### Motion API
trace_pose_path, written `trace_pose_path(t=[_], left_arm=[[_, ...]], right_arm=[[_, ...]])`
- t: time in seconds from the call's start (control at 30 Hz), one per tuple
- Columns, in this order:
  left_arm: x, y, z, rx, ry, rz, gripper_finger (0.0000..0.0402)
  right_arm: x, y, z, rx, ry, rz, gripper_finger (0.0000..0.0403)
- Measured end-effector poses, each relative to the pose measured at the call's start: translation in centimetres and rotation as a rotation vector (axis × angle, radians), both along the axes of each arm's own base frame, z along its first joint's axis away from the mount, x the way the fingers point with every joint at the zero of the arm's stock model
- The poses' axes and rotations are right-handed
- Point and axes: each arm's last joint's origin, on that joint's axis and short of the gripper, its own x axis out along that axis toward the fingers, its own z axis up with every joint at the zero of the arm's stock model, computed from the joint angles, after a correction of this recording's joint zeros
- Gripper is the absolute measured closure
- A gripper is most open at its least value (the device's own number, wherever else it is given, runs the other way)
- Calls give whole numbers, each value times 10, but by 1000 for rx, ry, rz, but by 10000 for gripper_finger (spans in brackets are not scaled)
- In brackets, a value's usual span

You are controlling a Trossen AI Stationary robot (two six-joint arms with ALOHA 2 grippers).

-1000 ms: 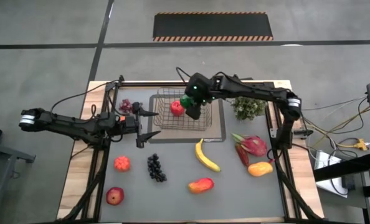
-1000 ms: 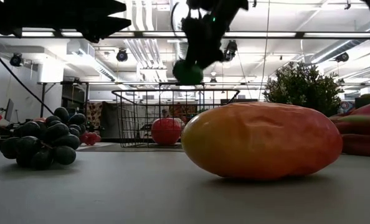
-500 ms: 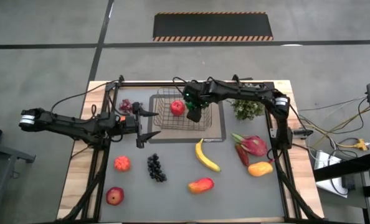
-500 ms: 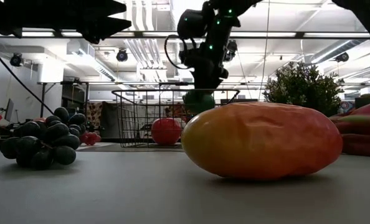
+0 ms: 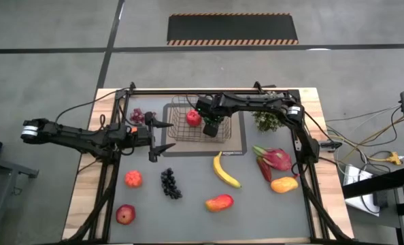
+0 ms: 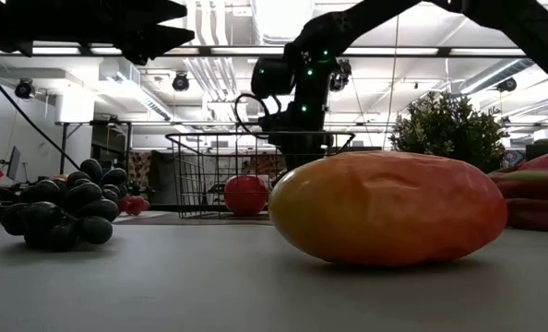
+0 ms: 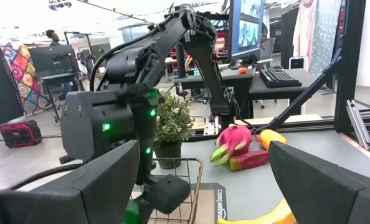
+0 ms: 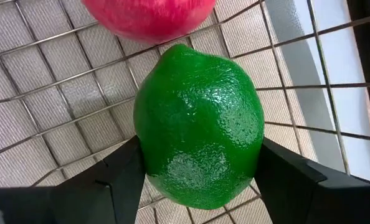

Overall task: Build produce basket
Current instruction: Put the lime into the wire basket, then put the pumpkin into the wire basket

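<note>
The dark wire-mesh basket [image 5: 181, 129] stands on a grey tray at the table's far middle, with a red apple [image 5: 193, 118] resting on its mesh floor. My right gripper [image 5: 212, 126] reaches down inside the basket beside the apple, shut on a green lime-like fruit [image 8: 199, 124]. In the low view the right gripper [image 6: 302, 138] dips behind the basket's rim [image 6: 200, 136], and a big mango hides the green fruit. My left gripper [image 5: 166, 136] hovers open just left of the basket and holds nothing. My right gripper pinches the green fruit between its two fingers [image 8: 119, 171], one on each side of the fruit's middle [image 8: 149, 143]. It comes from above, pointing down into the basket. The fruit sits just over the mesh floor [image 8: 48, 93]; whether it touches the floor I cannot tell.
The grey tray [image 5: 239, 139] lies under the basket, with a leafy plant [image 5: 270, 120] to its right. On the near table lie a banana [image 5: 226, 170], dragon fruit [image 5: 275, 158], two mangoes [image 5: 284, 184] [image 5: 219, 202], dark grapes [image 5: 169, 182], an orange-red fruit [image 5: 132, 179] and an apple [image 5: 125, 214].
My right gripper has come down from above the basket's rim into the basket, beside the red apple, keeping the green fruit between its fingers. The left arm has kept still.
</note>
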Motion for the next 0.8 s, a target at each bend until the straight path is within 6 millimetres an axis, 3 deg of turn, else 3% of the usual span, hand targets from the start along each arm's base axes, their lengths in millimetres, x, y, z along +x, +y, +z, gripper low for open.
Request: trace_pose_path(t=[0.33, 0.57, 0.8], left_arm=[[0, 0, 0, 0, 1, 0, 66], [0, 0, 0, 0, 2, 0, 66], [1, 0, -1, -47, -2, -6, 66]], right_arm=[[-1, -1, 4, -23, -9, -9, 92], [-2, -1, 8, -27, -13, 2, 92], [-12, 8, 47, -52, -98, 19, 100]])
